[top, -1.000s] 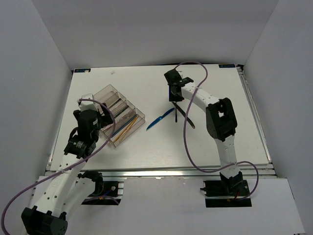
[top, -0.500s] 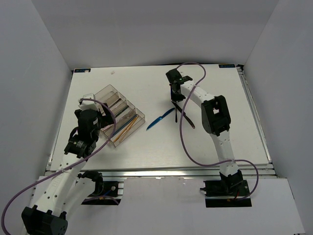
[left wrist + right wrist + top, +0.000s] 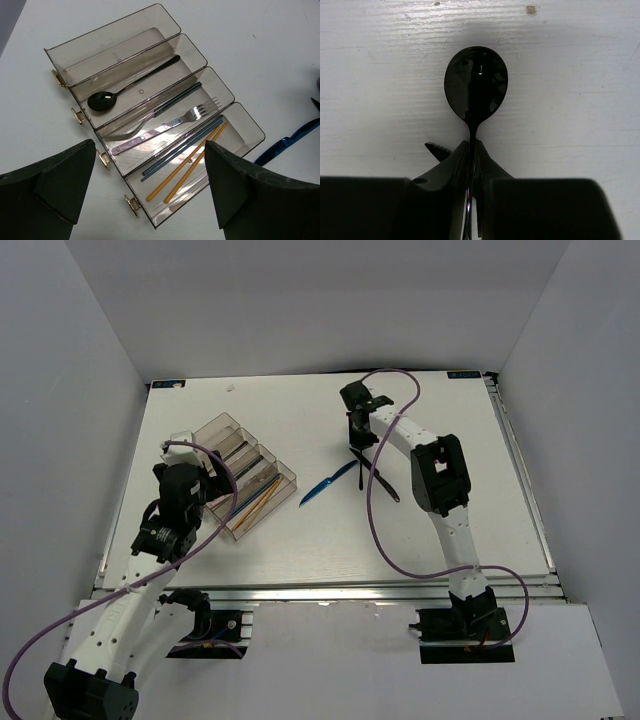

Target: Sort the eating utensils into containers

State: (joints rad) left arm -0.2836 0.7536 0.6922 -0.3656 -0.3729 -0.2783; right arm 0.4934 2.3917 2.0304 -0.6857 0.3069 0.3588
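Where the right gripper (image 3: 472, 150) pinches, the black spoon (image 3: 476, 82), bowl just beyond.

A white worktop (image 3: 300, 540) fills the floor of a plain white enclosure. Its painted surface shows fine wood grain and a few small specks in the right wrist view. A back wall (image 3: 320, 300), a left wall (image 3: 60, 440) and a right wall (image 3: 590, 440) rise around it. A silver metal rail (image 3: 330, 592) runs along the near edge. Light is soft and even, and shadows are faint.
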